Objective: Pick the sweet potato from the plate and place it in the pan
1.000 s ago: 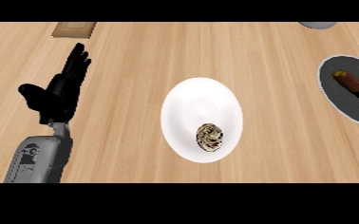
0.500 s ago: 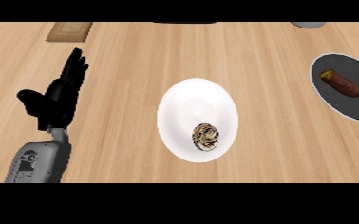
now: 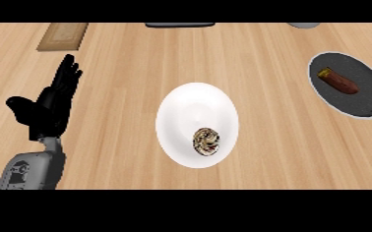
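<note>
A reddish-brown sweet potato (image 3: 338, 80) lies on the dark grey plate (image 3: 347, 107) at the right edge, with nothing touching it. The white plate (image 3: 195, 94) stands in the middle of the wooden counter. On its lower right part sits a small round brown and cream item (image 3: 207, 141). My left hand (image 3: 51, 105) rests at the far left, open with fingers straight and pointing up, well apart from the plate. The right hand does not show.
A tan wooden board (image 3: 64, 35) lies at the top left. A dark flat object (image 3: 179, 25) and a grey rim (image 3: 303, 25) peek in along the top edge. Bare counter separates the white plate from the dark grey plate.
The whole view has slid: both plates and the hand sit further left in the picture, and more of the dark grey plate shows. The left hand keeps its open pose.
</note>
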Controlling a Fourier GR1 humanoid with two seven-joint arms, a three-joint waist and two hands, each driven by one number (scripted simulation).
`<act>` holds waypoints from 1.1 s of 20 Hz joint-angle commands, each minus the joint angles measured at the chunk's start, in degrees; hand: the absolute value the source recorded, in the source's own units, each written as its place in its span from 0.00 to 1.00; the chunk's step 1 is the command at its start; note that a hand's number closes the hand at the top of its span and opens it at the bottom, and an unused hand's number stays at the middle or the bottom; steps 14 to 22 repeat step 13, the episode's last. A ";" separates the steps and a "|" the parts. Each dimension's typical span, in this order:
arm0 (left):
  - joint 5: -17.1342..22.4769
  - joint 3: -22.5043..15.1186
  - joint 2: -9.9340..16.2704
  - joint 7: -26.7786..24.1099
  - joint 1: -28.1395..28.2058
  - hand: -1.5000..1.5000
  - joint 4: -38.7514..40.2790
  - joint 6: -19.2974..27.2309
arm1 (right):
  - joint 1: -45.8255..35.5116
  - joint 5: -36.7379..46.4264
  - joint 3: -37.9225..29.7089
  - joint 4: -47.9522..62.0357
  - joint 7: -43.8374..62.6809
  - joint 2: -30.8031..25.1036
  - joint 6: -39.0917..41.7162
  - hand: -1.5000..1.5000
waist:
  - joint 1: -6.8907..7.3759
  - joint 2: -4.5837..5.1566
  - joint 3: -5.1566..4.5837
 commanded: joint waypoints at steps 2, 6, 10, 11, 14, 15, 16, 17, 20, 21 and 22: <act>0.80 0.56 0.37 1.14 0.64 0.50 -0.71 -0.71 | 9.89 -2.06 2.35 -16.58 2.63 6.36 2.36 0.00 | -0.67 -0.18 -0.13; -0.11 0.22 0.08 -0.66 2.86 0.50 -1.24 -0.33 | 17.24 -3.80 2.91 -30.64 9.31 9.11 3.41 0.00 | -1.24 -0.37 -0.25; -0.65 0.38 0.38 0.00 0.80 0.50 -0.84 0.19 | 26.92 -3.08 6.12 -47.61 16.86 15.80 2.07 0.00 | -0.88 0.06 -0.15; -0.17 1.03 0.10 -1.01 -0.14 0.50 0.50 0.30 | 28.14 -1.87 6.77 -52.51 19.88 16.68 -0.46 0.00 | -0.65 0.21 -0.15; 1.33 2.03 1.78 0.66 -1.72 0.50 1.32 -1.79 | 32.63 -0.29 8.06 -61.18 23.70 19.13 -2.08 0.00 | -0.05 0.41 -0.04; 1.33 2.03 1.78 0.66 -1.72 0.50 1.32 -1.79 | 32.63 -0.29 8.06 -61.18 23.70 19.13 -2.08 0.00 | -0.05 0.41 -0.04; 1.33 2.03 1.78 0.66 -1.72 0.50 1.32 -1.79 | 32.63 -0.29 8.06 -61.18 23.70 19.13 -2.08 0.00 | -0.05 0.41 -0.04; 1.33 2.03 1.78 0.66 -1.72 0.50 1.32 -1.79 | 32.63 -0.29 8.06 -61.18 23.70 19.13 -2.08 0.00 | -0.05 0.41 -0.04; 1.33 2.03 1.78 0.66 -1.72 0.50 1.32 -1.79 | 32.63 -0.29 8.06 -61.18 23.70 19.13 -2.08 0.00 | -0.05 0.41 -0.04; 1.33 2.03 1.78 0.66 -1.72 0.50 1.32 -1.79 | 32.63 -0.29 8.06 -61.18 23.70 19.13 -2.08 0.00 | -0.05 0.41 -0.04; 1.33 2.03 1.78 0.66 -1.72 0.50 1.32 -1.79 | 32.63 -0.29 8.06 -61.18 23.70 19.13 -2.08 0.00 | -0.05 0.41 -0.04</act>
